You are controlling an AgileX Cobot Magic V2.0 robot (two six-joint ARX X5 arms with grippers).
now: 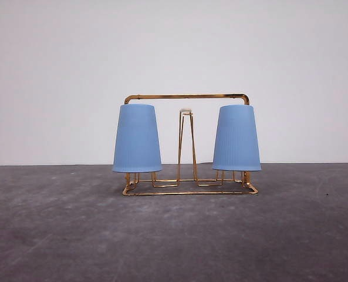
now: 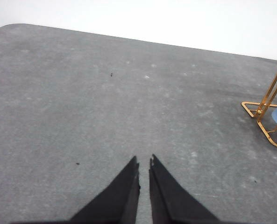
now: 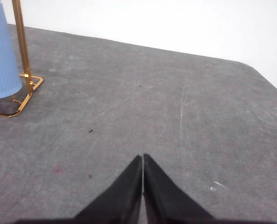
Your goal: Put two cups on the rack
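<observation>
Here, a gold rack [image 1: 187,97] stands mid-bench on a grey bench [image 1: 56,235] before a white wall [image 1: 174,47]. Two blue cups sit upside down on it, wide rims downward: the left cup [image 1: 137,138] at the rack's left end, the right cup [image 1: 236,138] at its right end, with a bare white-tipped prong [image 1: 186,141] between them. The left hand [image 2: 144,161] hovers over bare bench, its black fingers nearly together with a thin gap, holding nothing. The right hand [image 3: 143,156] has its fingers pressed together, empty, away from the rack.
</observation>
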